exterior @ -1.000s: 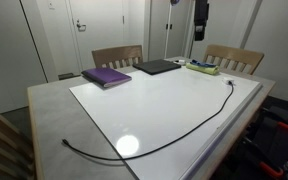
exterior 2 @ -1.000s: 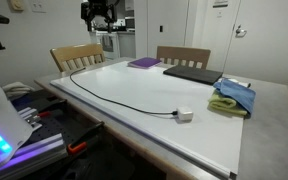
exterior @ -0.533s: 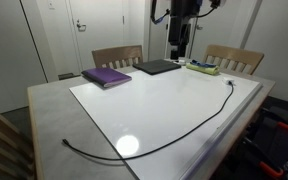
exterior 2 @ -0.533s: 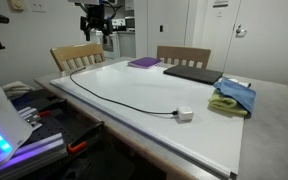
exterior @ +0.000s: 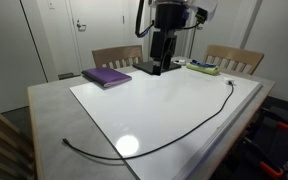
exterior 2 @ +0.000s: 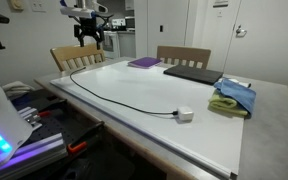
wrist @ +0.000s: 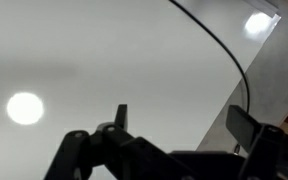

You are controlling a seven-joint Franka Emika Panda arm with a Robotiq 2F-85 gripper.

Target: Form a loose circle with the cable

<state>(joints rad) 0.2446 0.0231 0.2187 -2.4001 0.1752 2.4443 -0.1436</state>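
Room: looks like an office or meeting room, pale walls, white doors at the back, wooden chairs pushed up to the far side of the table.
Surface: grey table with a big glossy white board on top. It's smooth enough that the ceiling light shows up as a bright blob on it.
Cable: the cable is thin, black and floppy. It lies flat across the white board in one long lazy curve, one end past the board's edge on the grey table, with no loop in it. In an exterior view one end meets a small white block.
Gripper: the gripper hangs in the air above the table, jaws spread wide with nothing in them. The wrist view shows the dark fingers apart over bare board, with the cable curving past off to one side, near the board's edge.
Purple book: the purple book is flat and rectangular, at the far end by a chair, well away from the cable.
Dark slab: a closed laptop or folder, matte black, beside the book. I can't tell which it is.
Cloth: a crumpled rag, blue over green, soft and bunched up, just past the dark slab.
In the way: the stuff sits along the far end, apart from the cable's run.
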